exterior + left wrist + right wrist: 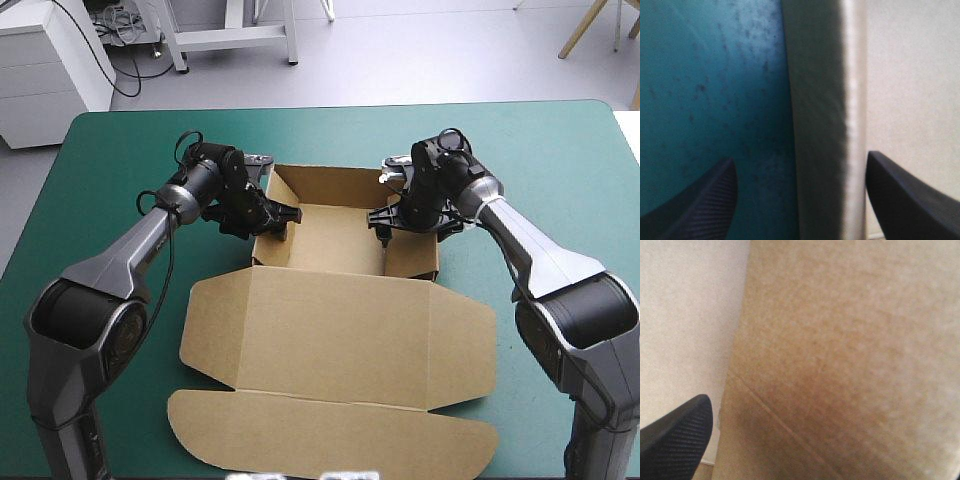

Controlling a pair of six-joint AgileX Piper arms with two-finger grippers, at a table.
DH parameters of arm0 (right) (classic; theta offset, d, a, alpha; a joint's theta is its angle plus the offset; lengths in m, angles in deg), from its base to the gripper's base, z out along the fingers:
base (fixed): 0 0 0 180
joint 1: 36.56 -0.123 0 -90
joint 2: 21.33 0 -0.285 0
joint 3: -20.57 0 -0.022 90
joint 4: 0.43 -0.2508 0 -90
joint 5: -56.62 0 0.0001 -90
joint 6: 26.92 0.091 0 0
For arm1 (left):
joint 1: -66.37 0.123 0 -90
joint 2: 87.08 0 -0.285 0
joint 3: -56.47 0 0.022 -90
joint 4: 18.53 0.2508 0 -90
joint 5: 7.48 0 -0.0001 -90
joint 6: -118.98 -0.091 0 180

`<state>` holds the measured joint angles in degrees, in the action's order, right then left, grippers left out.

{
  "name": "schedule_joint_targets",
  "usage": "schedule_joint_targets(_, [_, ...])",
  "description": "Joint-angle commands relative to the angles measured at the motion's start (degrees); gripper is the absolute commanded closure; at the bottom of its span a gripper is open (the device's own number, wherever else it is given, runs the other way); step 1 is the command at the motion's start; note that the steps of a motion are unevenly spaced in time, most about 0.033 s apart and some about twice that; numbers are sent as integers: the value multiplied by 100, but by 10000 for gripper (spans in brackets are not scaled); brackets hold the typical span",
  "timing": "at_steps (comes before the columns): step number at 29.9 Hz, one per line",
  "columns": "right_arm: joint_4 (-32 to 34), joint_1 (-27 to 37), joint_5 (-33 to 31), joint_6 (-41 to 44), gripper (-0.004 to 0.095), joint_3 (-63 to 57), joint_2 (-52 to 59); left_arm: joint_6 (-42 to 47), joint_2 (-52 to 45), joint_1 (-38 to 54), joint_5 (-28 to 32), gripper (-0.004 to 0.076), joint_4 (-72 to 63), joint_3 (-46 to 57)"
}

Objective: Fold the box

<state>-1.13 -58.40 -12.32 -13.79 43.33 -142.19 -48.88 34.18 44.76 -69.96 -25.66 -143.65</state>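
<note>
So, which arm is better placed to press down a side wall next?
Probably the left: the left gripper stands open astride the box wall, one finger each side. The right gripper shows only one finger in its wrist view.

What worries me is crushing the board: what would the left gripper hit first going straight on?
Likely the box: its raised wall's edge stands between the open fingers of the left gripper; depth is unclear.

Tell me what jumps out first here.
The brown box mid-table: a tray with raised walls at the far end, its lid flat toward the near edge. The left jaws stand open astride the tray's left wall; the right jaws sit at the right wall.
</note>
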Motion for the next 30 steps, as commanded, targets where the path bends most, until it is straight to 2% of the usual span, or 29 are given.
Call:
schedule_joint_targets(1, [5,26,109,-46,3,115,304,9,-332,-33,115,153,-137,-297])
schedule_joint_targets(8, [69,97,165,43,7,219,569,9,-332,-33,-125,154,-4,-1211])
schedule_joint_targets(17, [214,273,6,215,7,545,1550,9,-332,-33,-1171,155,581,-2956])
schedule_joint_targets(21, [228,273,6,286,7,545,1955,-13,-472,-33,-1171,180,571,-3374])
schedule_joint_targets(23, [237,273,6,330,7,545,2109,-68,-559,-33,-1171,234,559,-3454])
schedule_joint_targets(25, [237,273,6,343,7,480,2269,-205,-694,-33,-1171,384,549,-3458])
schedule_joint_targets(28, [215,262,6,343,7,267,2478,-514,-906,-33,-1171,708,587,-3436])
schedule_joint_targets(30, [200,262,6,343,7,85,2558,-539,-1068,-33,-1181,728,587,-3413])
